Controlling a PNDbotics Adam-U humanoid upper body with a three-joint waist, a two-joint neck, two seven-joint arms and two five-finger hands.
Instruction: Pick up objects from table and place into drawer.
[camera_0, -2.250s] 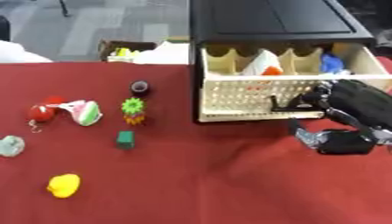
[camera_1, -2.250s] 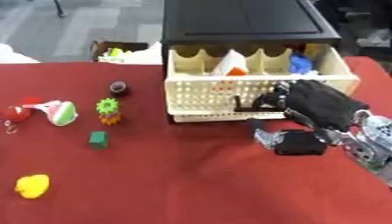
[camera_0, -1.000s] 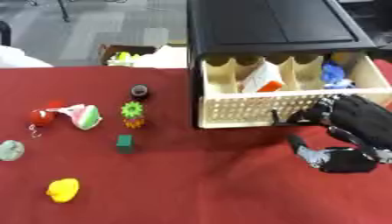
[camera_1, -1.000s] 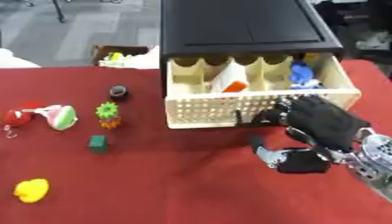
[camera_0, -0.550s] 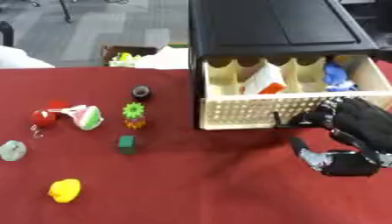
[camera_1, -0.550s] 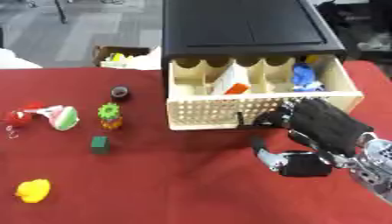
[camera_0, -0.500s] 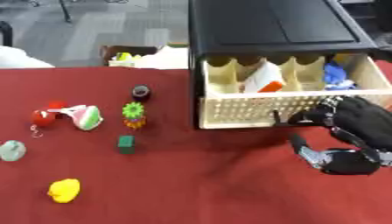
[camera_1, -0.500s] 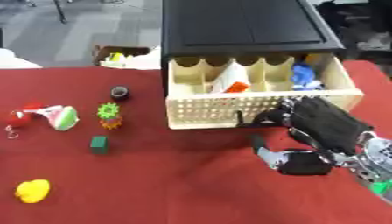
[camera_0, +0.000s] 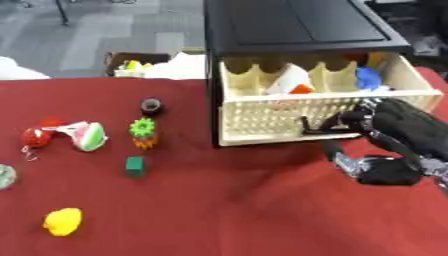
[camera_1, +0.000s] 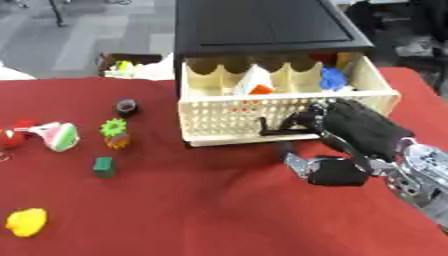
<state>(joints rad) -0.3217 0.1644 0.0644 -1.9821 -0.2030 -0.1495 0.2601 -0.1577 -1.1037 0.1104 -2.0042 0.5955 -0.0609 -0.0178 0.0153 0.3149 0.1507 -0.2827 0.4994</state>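
A cream lattice drawer (camera_0: 262, 112) stands pulled out of a black cabinet (camera_0: 289, 25). It holds a white and orange thing (camera_0: 289, 82) and a blue thing (camera_0: 367, 77). My right hand (camera_1: 363, 130) is at the drawer's front, fingers curled round its black handle (camera_1: 278, 131), thumb hanging below. On the red cloth at the left lie a yellow toy (camera_0: 63, 221), a green block (camera_0: 135, 166), a toy pineapple (camera_0: 143, 132), a watermelon slice (camera_0: 87, 136), a red berry (camera_0: 35, 136) and a small dark round thing (camera_0: 151, 105). My left hand does not show.
A pale round thing (camera_0: 3, 176) lies at the left edge. An open box (camera_0: 131, 65) with yellow and white things stands behind the table, left of the cabinet. Bare red cloth (camera_0: 219, 210) spreads between the toys and my right hand.
My right hand stays at the drawer handle and has shifted only slightly. The toys have not moved; the camera has wobbled a little.
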